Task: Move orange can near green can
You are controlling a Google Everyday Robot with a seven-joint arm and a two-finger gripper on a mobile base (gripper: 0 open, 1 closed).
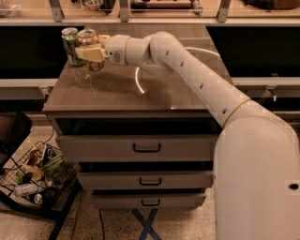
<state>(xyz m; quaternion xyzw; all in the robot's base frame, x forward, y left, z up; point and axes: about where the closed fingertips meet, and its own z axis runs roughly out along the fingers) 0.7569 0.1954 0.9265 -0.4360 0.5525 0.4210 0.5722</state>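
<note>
The green can (71, 45) stands upright at the far left corner of the brown cabinet top (140, 89). My gripper (91, 52) is shut on the orange can (91, 43), a shiny orange-gold can with a silver top. It holds the can upright just right of the green can, almost touching it, a little above the surface. The pale fingers (88, 53) cover the can's middle. The white arm reaches in from the lower right.
The cabinet has three drawers with dark handles (146, 148). A wire basket (35, 180) full of packets and bottles sits on the floor at the lower left. A counter edge with metal posts (124, 10) runs behind the cabinet.
</note>
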